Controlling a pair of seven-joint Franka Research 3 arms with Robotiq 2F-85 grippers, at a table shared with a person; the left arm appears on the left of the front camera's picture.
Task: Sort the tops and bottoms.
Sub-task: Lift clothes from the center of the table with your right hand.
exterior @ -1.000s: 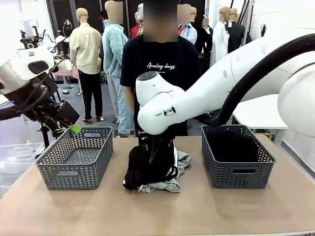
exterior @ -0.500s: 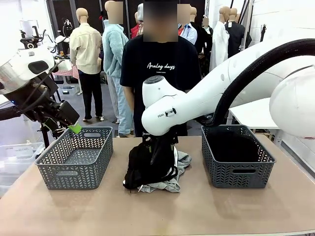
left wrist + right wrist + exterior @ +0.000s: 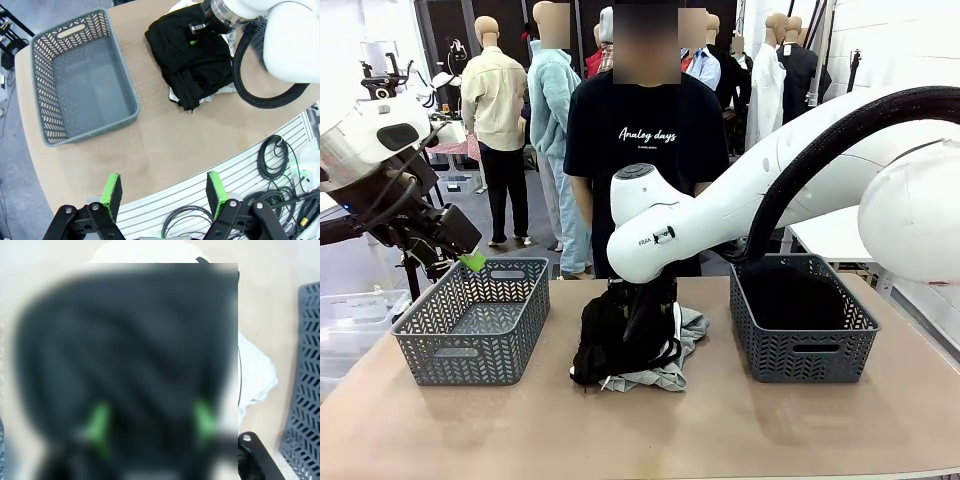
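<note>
Now R gripper [image 3: 150,422] sits down on black garment [image 3: 200,65] atop clothes pile [image 3: 670,378] mid-table, pads apart, view blurry. L gripper [image 3: 162,187] wide open, empty, up by left basket [image 3: 470,355].

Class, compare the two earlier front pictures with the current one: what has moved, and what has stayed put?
The right arm sank slightly over the black garment. The right gripper is open above the cloth, with nothing lifted. The left gripper, left basket, right basket and garment stayed put.
</note>
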